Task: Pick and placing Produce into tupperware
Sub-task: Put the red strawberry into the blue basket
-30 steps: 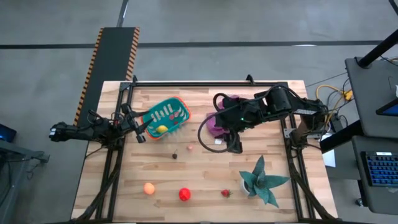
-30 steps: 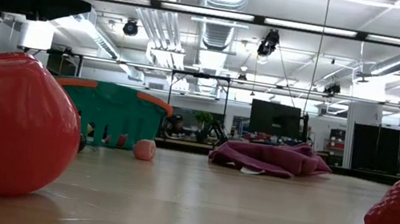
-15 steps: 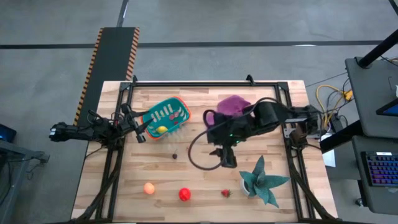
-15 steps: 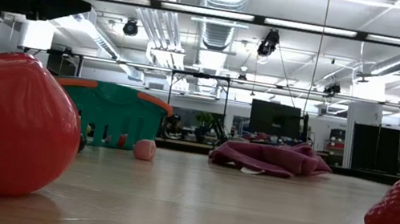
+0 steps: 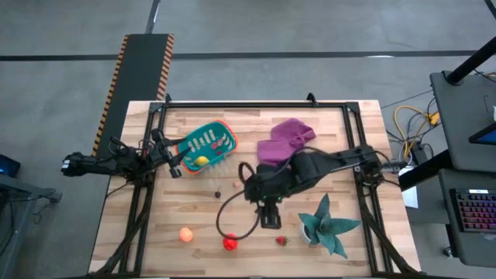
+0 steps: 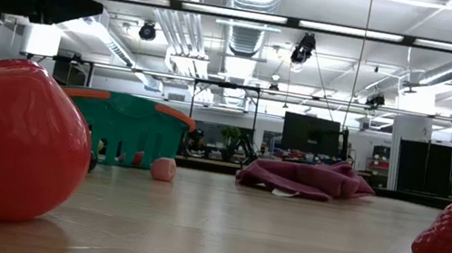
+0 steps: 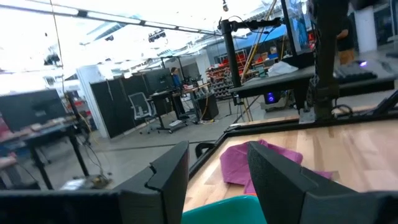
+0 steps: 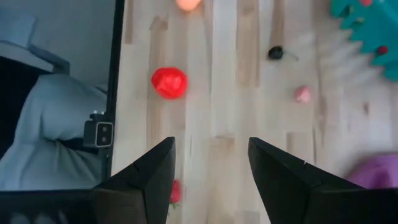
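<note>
Right gripper point(image 5: 269, 219) (fingers apart, empty) hovers near the red ball point(image 5: 230, 242).

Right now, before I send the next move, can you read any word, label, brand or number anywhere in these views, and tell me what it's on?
No readable text in any view.
Basket: no label shows.
Black-and-orange striped strip beside the table: hazard stripes only, no words.
Monitors in the room beyond the table: dark, nothing legible.
Keyboard at the right: keys too small to read.
</note>
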Motion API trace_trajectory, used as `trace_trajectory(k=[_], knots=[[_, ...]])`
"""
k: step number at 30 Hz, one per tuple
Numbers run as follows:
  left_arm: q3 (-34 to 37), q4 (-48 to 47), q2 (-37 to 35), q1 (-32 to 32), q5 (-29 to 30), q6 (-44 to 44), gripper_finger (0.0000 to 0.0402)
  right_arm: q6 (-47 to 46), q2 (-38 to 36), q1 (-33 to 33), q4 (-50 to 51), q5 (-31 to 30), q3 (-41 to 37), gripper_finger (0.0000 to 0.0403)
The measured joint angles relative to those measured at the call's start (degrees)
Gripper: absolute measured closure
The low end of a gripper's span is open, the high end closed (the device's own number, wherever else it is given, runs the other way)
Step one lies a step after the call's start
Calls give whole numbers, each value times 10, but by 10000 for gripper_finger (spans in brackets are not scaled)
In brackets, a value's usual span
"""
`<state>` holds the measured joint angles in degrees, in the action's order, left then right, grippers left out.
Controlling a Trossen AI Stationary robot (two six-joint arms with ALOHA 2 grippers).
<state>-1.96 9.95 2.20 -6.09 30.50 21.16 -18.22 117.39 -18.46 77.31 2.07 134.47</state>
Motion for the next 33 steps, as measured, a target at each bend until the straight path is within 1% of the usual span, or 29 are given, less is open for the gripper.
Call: trace_trajectory(k=[5, 11, 16, 21, 25, 33], knots=[[0, -2, 0, 0, 0, -45, 251, -23, 40, -26, -1, -1, 0, 209], [0, -4, 1, 0, 0, -45, 251, -58, 82, -46, 3, 32, 0, 209], [0, -5, 1, 0, 0, -43, 251, -77, 113, -52, 46, 50, 0, 209], [0, -5, 1, 0, 0, -43, 251, -78, 143, -56, 105, 59, 0, 209], [0, -8, 2, 0, 0, -43, 251, -70, 167, -63, 106, 73, 0, 209], [0, -32, 2, 0, 0, -43, 251, -47, 196, -72, 108, 83, 0, 208]])
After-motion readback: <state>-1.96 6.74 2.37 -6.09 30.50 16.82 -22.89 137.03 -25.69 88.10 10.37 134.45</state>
